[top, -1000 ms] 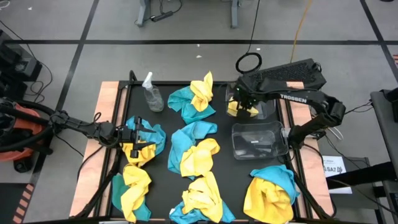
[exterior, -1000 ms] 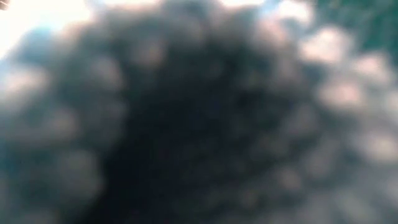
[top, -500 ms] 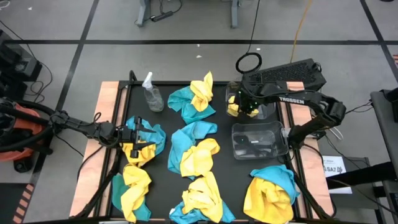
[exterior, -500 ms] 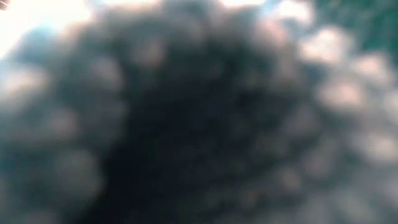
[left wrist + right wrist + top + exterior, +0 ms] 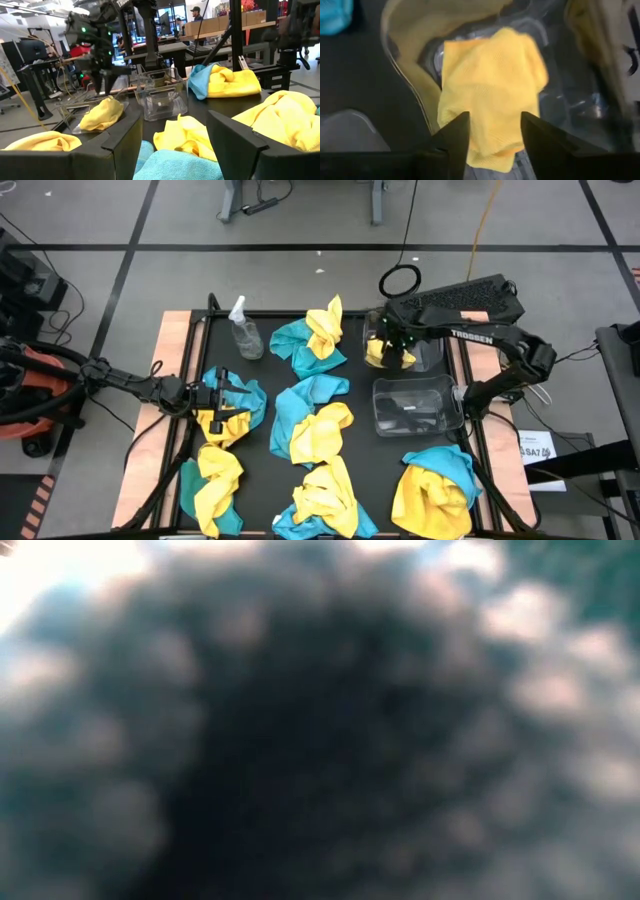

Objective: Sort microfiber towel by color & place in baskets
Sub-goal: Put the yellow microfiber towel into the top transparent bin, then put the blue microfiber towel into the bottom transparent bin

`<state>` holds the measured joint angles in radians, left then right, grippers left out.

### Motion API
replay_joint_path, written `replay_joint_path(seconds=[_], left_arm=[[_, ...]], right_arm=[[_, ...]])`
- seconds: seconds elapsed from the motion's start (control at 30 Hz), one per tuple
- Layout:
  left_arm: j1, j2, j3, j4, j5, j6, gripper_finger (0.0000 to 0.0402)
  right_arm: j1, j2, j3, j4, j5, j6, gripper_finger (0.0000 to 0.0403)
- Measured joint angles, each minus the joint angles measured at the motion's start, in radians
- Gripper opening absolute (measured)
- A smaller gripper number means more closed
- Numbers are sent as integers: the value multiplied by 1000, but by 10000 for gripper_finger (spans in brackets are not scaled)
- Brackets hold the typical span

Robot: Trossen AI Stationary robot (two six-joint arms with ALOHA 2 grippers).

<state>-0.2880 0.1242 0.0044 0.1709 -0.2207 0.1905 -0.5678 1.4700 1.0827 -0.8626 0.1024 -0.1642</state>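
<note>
My right gripper (image 5: 395, 345) (image 5: 494, 120) hangs open over the far basket (image 5: 428, 358), fingers pointing down. A yellow microfiber towel (image 5: 490, 85) (image 5: 377, 352) lies bunched on that basket's floor, below the fingers. The near basket (image 5: 415, 405) stands just in front of it, with no towel in it. My left gripper (image 5: 218, 408) (image 5: 175, 117) stands open, well above a teal and yellow pile (image 5: 238, 402) at the table's left. More yellow and teal towels (image 5: 312, 420) lie heaped across the black mat.
A clear spray bottle (image 5: 243, 330) stands at the far left of the mat. Towel piles lie at the far middle (image 5: 318, 335), near middle (image 5: 325, 495), near right (image 5: 432, 490) and near left (image 5: 215, 480). Something blurred and dark fills the low view.
My right gripper has opened over the far basket and let go of the yellow towel, which now lies on the basket's floor. The gripper has stayed in about the same place.
</note>
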Motion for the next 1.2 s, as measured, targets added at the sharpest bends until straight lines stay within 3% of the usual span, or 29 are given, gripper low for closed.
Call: replay_joint_path(seconds=[0.27, 0.57, 0.93, 1.2], left_arm=[[0, 0, 0, 0, 0, 0, 223], [0, 0, 0, 0, 0, 0, 223], [0, 0, 0, 14, -7, -1, 223], [0, 0, 0, 56, -9, -1, 223]], right_arm=[[37, -32, 197, -125, -1, -4, 235], [106, -115, 394, -193, -3, 3, 247], [199, -259, 433, -195, -131, 56, 247], [290, -274, 433, -180, -262, 74, 247]])
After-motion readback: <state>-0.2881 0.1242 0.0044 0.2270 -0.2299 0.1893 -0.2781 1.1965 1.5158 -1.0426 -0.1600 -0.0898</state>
